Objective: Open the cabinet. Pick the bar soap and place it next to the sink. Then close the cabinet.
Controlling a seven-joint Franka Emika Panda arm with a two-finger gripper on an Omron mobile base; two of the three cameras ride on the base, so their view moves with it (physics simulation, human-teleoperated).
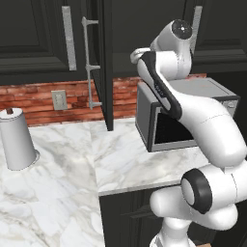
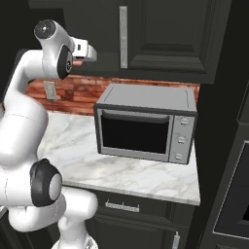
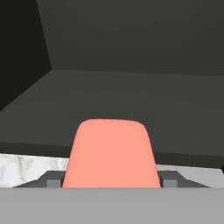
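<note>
To the far left of the black wall cabinet's open raised-panel door (image 1: 107, 62), a white paper-towel roll on a dark-knobbed holder (image 1: 18, 140) is seen standing on the white marble tabletop (image 1: 125, 164). The door itself is seen edge-on, swung out over the tabletop, with its long brushed-silver bar handle (image 1: 89, 62) just on its left face. To the right of the door, the white arm is raised into the cabinet opening, and a silver toaster oven with a dark glass front (image 2: 146, 126) stands on the tabletop below that opening.

In the hand view, the small flat salmon-pink bar soap (image 3: 110, 153) is seen between the two dark finger tips (image 3: 52, 179) of the gripper (image 3: 110, 181). The tips sit against its two sides, so the soap is judged to be clamped. Behind it lies the dark cabinet shelf, and a strip of marble is seen below the shelf's front edge, so the soap is judged to be at the mouth of the cabinet, to the right of the door.

The step in hand is judged to be the carrying-out of the soap. The clamp should be kept firm, since a smooth rounded bar may slip. The hand should be drawn straight back from the shelf before any turn is made, so that the door's edge on the left is not struck. The toaster oven's top below should be cleared before the soap is lowered. The door should be left open until the soap has been set down beside the sink.
</note>
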